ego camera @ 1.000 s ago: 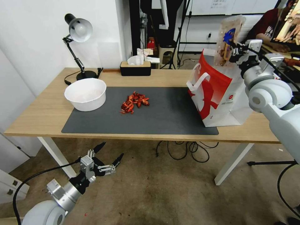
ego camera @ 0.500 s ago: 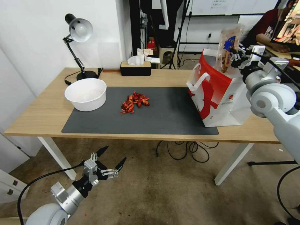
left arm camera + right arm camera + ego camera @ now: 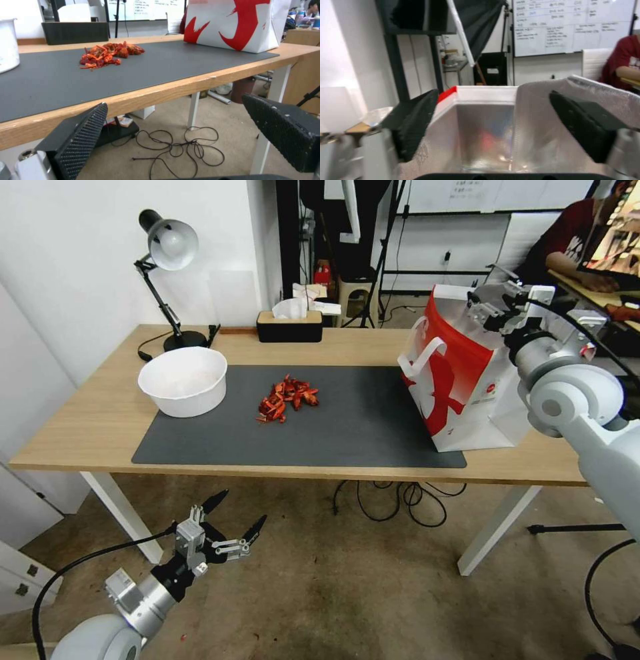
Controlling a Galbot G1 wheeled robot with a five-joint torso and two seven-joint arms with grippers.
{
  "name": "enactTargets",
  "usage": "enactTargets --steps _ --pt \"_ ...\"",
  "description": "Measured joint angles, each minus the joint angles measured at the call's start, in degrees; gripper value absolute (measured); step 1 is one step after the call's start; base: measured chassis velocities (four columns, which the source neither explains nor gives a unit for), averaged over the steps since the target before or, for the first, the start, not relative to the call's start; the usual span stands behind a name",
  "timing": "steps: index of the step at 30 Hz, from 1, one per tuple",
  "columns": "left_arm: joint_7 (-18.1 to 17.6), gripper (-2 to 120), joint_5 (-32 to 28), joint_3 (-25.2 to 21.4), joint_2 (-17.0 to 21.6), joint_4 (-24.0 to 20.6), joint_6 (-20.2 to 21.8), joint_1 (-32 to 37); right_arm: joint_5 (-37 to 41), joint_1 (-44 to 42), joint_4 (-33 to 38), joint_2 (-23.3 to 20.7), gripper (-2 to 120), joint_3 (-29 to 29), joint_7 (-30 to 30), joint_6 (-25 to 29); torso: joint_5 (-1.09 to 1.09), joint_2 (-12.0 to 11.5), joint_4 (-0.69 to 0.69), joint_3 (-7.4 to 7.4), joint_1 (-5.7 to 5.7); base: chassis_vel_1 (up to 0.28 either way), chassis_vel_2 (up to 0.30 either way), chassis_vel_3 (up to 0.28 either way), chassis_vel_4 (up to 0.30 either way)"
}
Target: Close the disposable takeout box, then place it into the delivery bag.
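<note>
The delivery bag (image 3: 467, 380) stands upright at the right end of the table, white with red patches and white loop handles. My right gripper (image 3: 490, 305) hovers open just above its mouth with nothing between the fingers. The right wrist view looks between the open fingers (image 3: 491, 100) down the bag's silvery lining (image 3: 486, 125). A blurred reddish, glossy patch lies at the bottom. The disposable takeout box is hidden; I cannot tell whether that patch is it. My left gripper (image 3: 239, 510) hangs open and empty below the table's front edge, and the left wrist view (image 3: 173, 102) also shows the bag (image 3: 233, 22).
A dark mat (image 3: 347, 433) covers the table's middle, with a big white bowl (image 3: 181, 380) at its left and a pile of red food scraps (image 3: 287, 399) beside it. A desk lamp (image 3: 167, 247) and tissue box (image 3: 289, 323) stand at the back. Cables (image 3: 393, 500) lie on the floor.
The takeout box, held above the bag in my right gripper, sank toward the bag's mouth and is gone from the fingers, which now stand open. The left arm barely moved.
</note>
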Motion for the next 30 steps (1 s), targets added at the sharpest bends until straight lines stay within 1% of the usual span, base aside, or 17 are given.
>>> enactTargets --steps 1,3,6,7,9,10,12,13,15,16,17,19,20,22,23,27,30 --pt "0.0 100 0.0 0.0 0.0 0.0 0.0 0.0 0.0 0.0 0.0 0.0 88 0.0 0.0 0.0 0.0 0.0 0.0 0.0 0.0 0.0 0.0 0.0 0.0" --pt "-0.01 100 -0.06 -0.05 -0.06 0.0 0.01 -0.07 -0.03 -0.04 0.46 -0.15 96 0.06 -1.02 0.16 0.01 0.0 0.0 0.0 0.0 0.0 0.0 0.0 0.0" --pt "-0.01 100 -0.09 -0.2 -0.1 0.06 -0.03 -0.09 -0.35 -0.04 1.13 -0.3 100 0.19 -2.24 0.63 0.0 0.0 0.0 0.0 0.0 0.0 0.0 0.0 0.0" --pt "0.03 100 0.12 -0.45 -0.11 0.18 -0.16 -0.09 -0.65 -0.12 1.8 -0.53 100 0.42 -4.35 1.69 0.0 0.0 0.0 0.0 0.0 0.0 0.0 0.0 0.0" --pt "0.3 100 0.74 -0.95 -0.04 0.26 -0.46 -0.07 -1.42 -1.38 2.9 -1.1 100 1.02 -11.41 6.69 -0.02 0.0 0.02 0.0 0.0 0.0 0.0 0.0 0.0" --pt "0.3 100 0.74 -0.95 -0.04 0.26 -0.46 -0.07 -1.42 -1.38 2.9 -1.1 100 1.02 -11.41 6.69 -0.02 0.0 0.02 0.0 0.0 0.0 0.0 0.0 0.0" --pt "-0.08 100 0.81 -1.32 0.22 0.26 -0.56 -0.2 -2.61 -6.29 5.73 -1.97 100 3.31 -18.98 12.14 0.01 0.0 0.01 0.0 0.0 0.0 0.0 0.0 0.0" --pt "-0.08 100 0.81 -1.32 0.22 0.26 -0.56 -0.2 -2.61 -6.29 5.73 -1.97 100 3.31 -18.98 12.14 0.01 0.0 0.01 0.0 0.0 0.0 0.0 0.0 0.0" --pt "-1.1 100 0.91 -1.85 0.6 0.26 -0.89 -0.34 -3.46 -14.14 10.48 -3.05 100 9.38 -23.81 15.05 0.01 0.0 0.0 0.0 -0.01 0.0 0.0 0.0 0.0" --pt "-1.1 100 0.91 -1.85 0.6 0.26 -0.89 -0.34 -3.46 -14.14 10.48 -3.05 100 9.38 -23.81 15.05 0.01 0.0 0.0 0.0 -0.01 0.0 0.0 0.0 0.0" --pt "-1.91 100 1.09 -2.2 0.71 0.22 -1.13 -0.26 -4.28 -19.79 13.19 -3.47 100 14.39 -26.13 16.67 -0.03 0.0 -0.01 0.0 -0.01 0.0 0.0 0.0 0.0" --pt "-3.19 100 1.37 -2.46 0.75 0.12 -1.44 -0.08 -5.06 -29.14 16.62 -3.22 100 21.04 -27.86 18.53 0.01 0.0 0.0 0.0 -0.01 0.0 0.0 0.0 0.0" --pt "-3.19 100 1.37 -2.46 0.75 0.12 -1.44 -0.08 -5.06 -29.14 16.62 -3.22 100 21.04 -27.86 18.53 0.01 0.0 0.0 0.0 -0.01 0.0 0.0 0.0 0.0" --pt "-4.49 100 1.61 -2.47 0.64 0.12 -1.66 -0.04 -6.47 -36.22 18.25 -2.15 100 25.15 -29.13 20.11 0.01 0.0 -0.02 0.0 -0.01 0.0 0.0 0.0 0.0" --pt "-4.49 100 1.61 -2.47 0.64 0.12 -1.66 -0.04 -6.47 -36.22 18.25 -2.15 100 25.15 -29.13 20.11 0.01 0.0 -0.02 0.0 -0.01 0.0 0.0 0.0 0.0" --pt "-6.39 100 2.25 -2.39 0.26 0.21 -2.15 0.05 -9.57 -43.61 19.17 0.34 100 28.56 -30.09 22.66 0.01 0.0 0.02 0.0 -0.01 0.0 0.0 0.0 0.0" --pt "-10.19 100 4.23 -2.39 0.17 0.26 -2.96 0.53 -15.64 -53.35 19.97 4.96 100 32.56 -30.07 25.64 0.01 0.0 0.02 0.0 -0.01 0.0 0.0 0.0 0.0"
